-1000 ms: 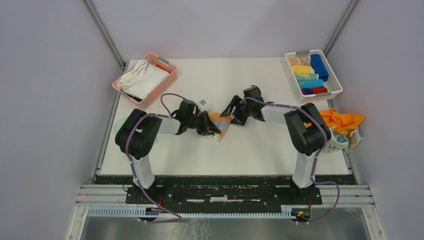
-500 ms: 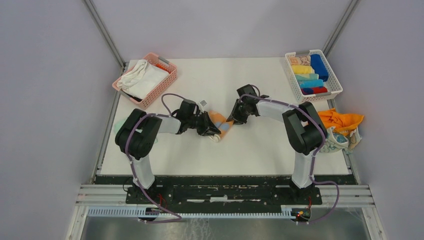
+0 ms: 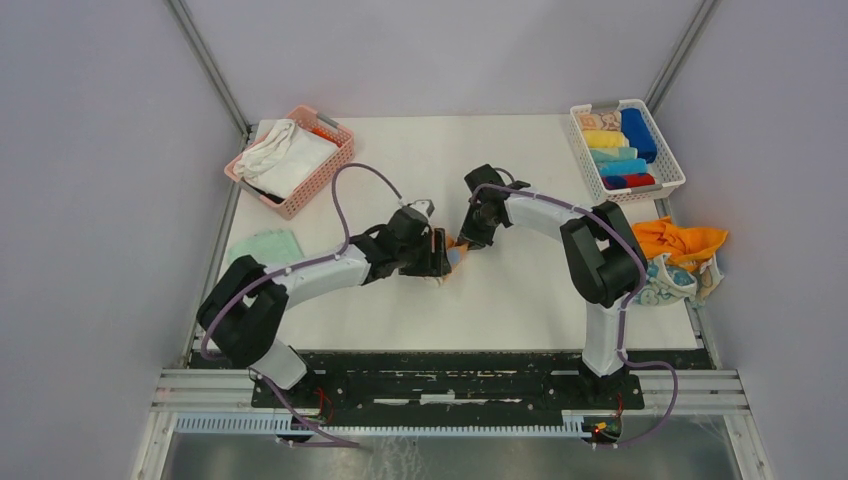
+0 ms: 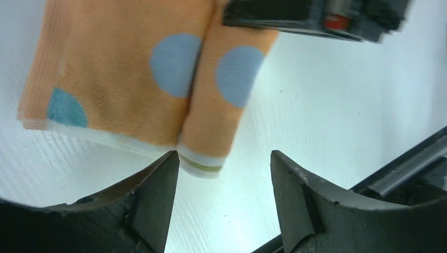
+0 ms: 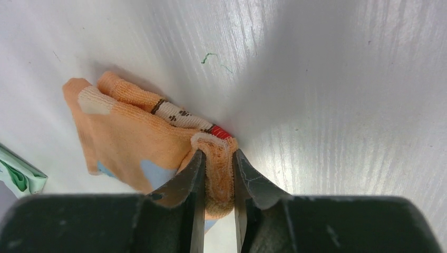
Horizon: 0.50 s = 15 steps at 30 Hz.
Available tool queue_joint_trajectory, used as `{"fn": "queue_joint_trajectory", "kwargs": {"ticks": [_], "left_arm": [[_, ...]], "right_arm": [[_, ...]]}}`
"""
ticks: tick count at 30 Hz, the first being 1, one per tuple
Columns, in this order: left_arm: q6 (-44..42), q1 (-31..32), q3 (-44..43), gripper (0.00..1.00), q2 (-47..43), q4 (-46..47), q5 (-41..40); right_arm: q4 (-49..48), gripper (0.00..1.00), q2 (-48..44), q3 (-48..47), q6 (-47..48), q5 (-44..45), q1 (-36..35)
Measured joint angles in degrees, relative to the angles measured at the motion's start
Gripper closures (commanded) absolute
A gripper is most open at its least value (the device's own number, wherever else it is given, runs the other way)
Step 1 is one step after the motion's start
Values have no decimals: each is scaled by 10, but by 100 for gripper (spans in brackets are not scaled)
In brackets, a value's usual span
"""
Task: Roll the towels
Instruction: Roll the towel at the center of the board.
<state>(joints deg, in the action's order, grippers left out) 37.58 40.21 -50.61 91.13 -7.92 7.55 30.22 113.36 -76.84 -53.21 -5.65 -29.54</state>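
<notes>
A peach towel with blue dots (image 4: 121, 74) lies partly rolled on the white table, mid-table between both arms (image 3: 453, 251). My right gripper (image 5: 216, 155) is shut on the rolled end of this towel (image 5: 158, 132), pinching a thick fold between its fingers; from above it sits just right of the cloth (image 3: 466, 239). My left gripper (image 4: 224, 158) is open, its fingertips just short of the roll's white-edged near end, gripping nothing; from above it sits at the towel's left (image 3: 438, 257). A mint green towel (image 3: 263, 246) lies flat at the left edge.
An orange towel (image 3: 692, 241) and a white teal-print one (image 3: 668, 284) are heaped at the right edge. A white basket (image 3: 660, 185) of rolled towels stands back right. A pink mesh basket (image 3: 322, 180) with a white cloth stands back left.
My left gripper opened and let go of the peach towel as its arm stretched rightward, uncovering the mint towel. My right gripper came in and shut on the towel's rolled end.
</notes>
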Motion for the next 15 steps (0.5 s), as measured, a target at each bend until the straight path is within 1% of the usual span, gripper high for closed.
{"fn": "queue_joint_trajectory", "kwargs": {"ticks": [5,9,11,15], "left_arm": [[-75,120,-41,26,-39,-39,-187],[-147,200,-64,26,-37,-40,-307],[-190,233,-76,26,-21,-37,-362],[-263,270,-92,27,42,-25,-438]], "right_arm": [[7,90,1,-2,2,1,0],[7,90,1,-3,3,1,0],[7,91,1,-3,4,1,0],[7,92,1,-3,6,0,0]]}}
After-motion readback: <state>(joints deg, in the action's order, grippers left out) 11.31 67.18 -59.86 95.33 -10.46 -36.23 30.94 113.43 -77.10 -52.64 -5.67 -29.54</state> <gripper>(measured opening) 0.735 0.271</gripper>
